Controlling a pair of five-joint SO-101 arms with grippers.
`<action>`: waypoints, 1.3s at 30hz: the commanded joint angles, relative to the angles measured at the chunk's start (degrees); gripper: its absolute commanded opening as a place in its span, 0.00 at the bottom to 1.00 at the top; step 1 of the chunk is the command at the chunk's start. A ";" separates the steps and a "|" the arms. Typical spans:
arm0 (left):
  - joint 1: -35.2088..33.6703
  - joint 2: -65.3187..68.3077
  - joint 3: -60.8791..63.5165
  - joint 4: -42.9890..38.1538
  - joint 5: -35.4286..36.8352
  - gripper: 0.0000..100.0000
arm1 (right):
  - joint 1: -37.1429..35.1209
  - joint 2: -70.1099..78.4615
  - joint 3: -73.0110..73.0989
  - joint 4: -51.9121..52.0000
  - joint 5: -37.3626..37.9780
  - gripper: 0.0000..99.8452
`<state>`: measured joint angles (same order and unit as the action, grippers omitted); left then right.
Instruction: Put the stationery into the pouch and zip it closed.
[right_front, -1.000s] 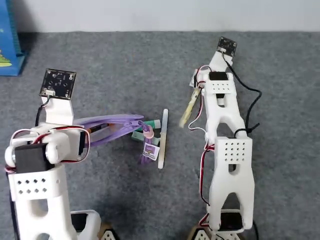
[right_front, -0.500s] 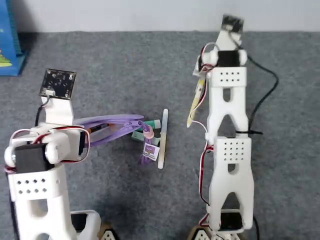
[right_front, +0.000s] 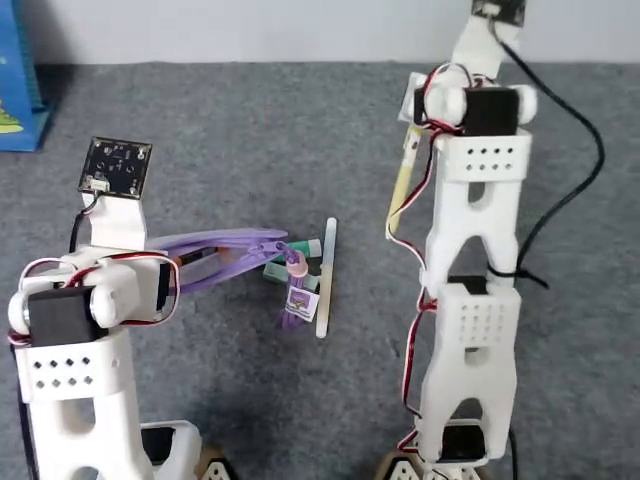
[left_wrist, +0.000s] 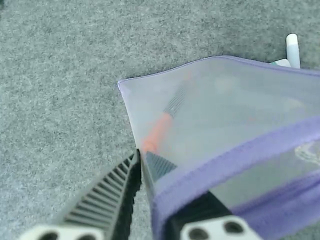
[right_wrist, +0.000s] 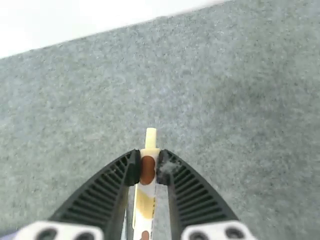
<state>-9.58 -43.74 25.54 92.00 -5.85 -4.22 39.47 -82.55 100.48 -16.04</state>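
Observation:
A translucent purple pouch (right_front: 215, 252) is held up off the grey mat, its mouth facing the middle of the table. My left gripper (left_wrist: 141, 157) is shut on the pouch's (left_wrist: 220, 115) corner edge, and an orange pen (left_wrist: 157, 132) shows through its wall. At the mouth lie a white pen (right_front: 325, 280), a green item (right_front: 275, 270) and a pink-and-purple tagged piece (right_front: 298, 295). My right gripper (right_wrist: 146, 162) is shut on a cream pen (right_wrist: 148, 172) with brown marks. That cream pen (right_front: 403, 185) hangs steeply above the mat, off to the side of the raised right arm.
A blue box (right_front: 18, 90) stands at the far left edge. A white wall (right_front: 250, 30) runs along the back of the mat. Open grey mat (right_front: 250, 140) lies between the two arms and beyond the pouch.
The right arm has risen and swung toward the back wall, carrying the cream pen higher off the mat. The left arm and the pouch have stayed still.

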 joint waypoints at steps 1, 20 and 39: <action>0.18 0.79 -0.04 -0.44 0.53 0.01 | -2.07 -13.76 10.46 2.51 2.02 0.01; 0.18 0.79 -0.04 -0.26 0.53 0.01 | -29.49 -63.60 44.04 -1.45 1.67 0.01; 0.18 0.79 0.04 -0.09 0.53 0.01 | -34.42 -77.41 55.21 1.89 -0.35 0.01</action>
<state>-9.58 -43.74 25.54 92.00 -5.85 -39.38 -35.78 -32.62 100.48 -15.69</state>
